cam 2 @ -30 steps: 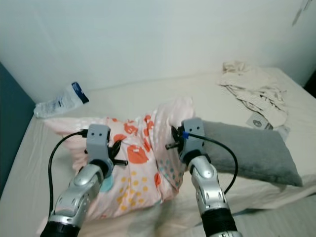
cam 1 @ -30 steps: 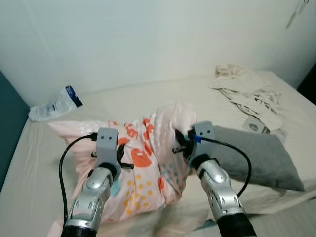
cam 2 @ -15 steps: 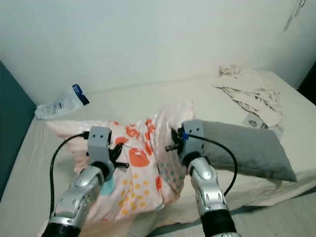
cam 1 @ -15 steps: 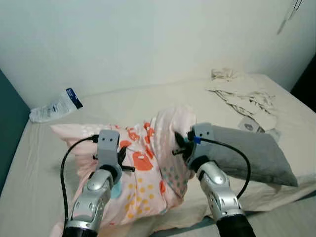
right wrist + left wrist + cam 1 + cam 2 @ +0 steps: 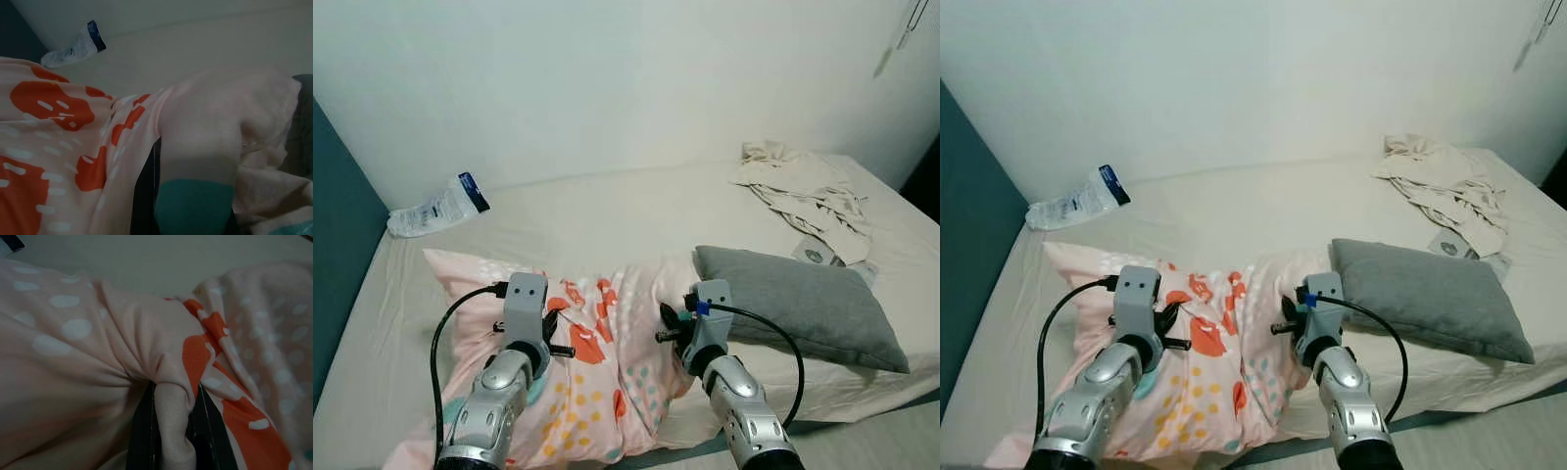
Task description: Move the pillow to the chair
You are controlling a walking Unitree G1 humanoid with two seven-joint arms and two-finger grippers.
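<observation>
**Left eye view: bed, pillow held at two points**

Item 1. Pillow (image 5: 597,372): pink, with orange shapes and pale dots. Lies on the bed (image 5: 607,211) at its near edge, bunched up between the two arms.

Item 2. Left gripper (image 5: 171,416): on the pillow's left half. In the left wrist view its two black fingers (image 5: 143,431) are closed tight on a pinched fold of the pink cloth, the fold standing up between them.

Item 3. Right gripper (image 5: 188,196): on the pillow's right half, at the end nearest the grey cushion. In the right wrist view a fold of pink and teal cloth is wrapped over the fingers; one dark finger (image 5: 145,196) shows beside the fold. The cloth is clamped.

Item 4. Grey cushion (image 5: 798,308): just beside the pillow on its right, touching its end, flat on the bed.

Item 5. Crumpled pale cloth (image 5: 803,186): well apart from the pillow, beyond the grey cushion, toward the far right of the bed.

Item 6. Small packet (image 5: 815,255): between the crumpled cloth and the grey cushion.

Item 7. Plastic pack with a dark blue end (image 5: 440,208): well beyond the pillow's left end, against the white wall (image 5: 607,78).

Item 8. Teal panel (image 5: 337,255): left of the pillow, along the bed's side.
</observation>
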